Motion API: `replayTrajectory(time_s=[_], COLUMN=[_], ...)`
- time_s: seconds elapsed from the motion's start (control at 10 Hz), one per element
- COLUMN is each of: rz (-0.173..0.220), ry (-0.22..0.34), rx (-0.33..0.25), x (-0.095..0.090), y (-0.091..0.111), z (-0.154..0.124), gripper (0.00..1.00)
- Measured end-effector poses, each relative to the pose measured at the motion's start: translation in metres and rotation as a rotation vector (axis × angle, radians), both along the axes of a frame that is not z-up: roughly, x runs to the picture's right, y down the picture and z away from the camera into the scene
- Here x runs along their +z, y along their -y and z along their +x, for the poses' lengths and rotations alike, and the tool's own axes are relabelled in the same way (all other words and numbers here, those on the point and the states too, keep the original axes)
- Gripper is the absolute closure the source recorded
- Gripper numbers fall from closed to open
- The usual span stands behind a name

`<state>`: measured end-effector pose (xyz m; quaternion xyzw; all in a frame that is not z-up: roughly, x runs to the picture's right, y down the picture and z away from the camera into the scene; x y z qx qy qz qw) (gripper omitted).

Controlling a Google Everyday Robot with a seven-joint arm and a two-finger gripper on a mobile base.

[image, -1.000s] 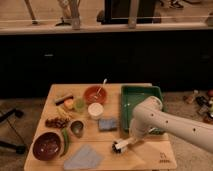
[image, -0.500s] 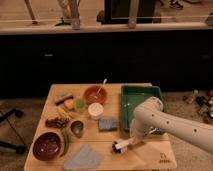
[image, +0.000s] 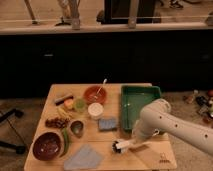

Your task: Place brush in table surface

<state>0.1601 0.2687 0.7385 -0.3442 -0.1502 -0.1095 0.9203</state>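
Gripper (image: 134,143): low over table (image: 150,159) front edge, just before tray (image: 141,95); finger state cannot be told | brush (image: 123,146): at gripper tip, black head to the left, on or just above table | cloth (image: 84,156): left of brush

A robot arm (image: 175,125) with a smooth, glossy white plastic shell. Its links are thick, rounded tubes, and a bulbous, dome-shaped joint housing forms its widest part. The casing is plain, with soft grey shading along the underside. The shell narrows toward the robot's small two-finger gripper (image: 131,145), which sits low at the near side of the table and looks white like the arm.
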Motion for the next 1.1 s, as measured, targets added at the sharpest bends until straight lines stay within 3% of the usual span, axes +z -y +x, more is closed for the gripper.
replayTrajectory(time_s=[0.5, 1.1], rz=[0.008, -0.01], ry=[0.068, 0.062], rx=[0.068, 0.137], x=[-0.02, -0.024], y=[-0.002, -0.005], z=[-0.001, -0.015], gripper=[0.97, 0.97])
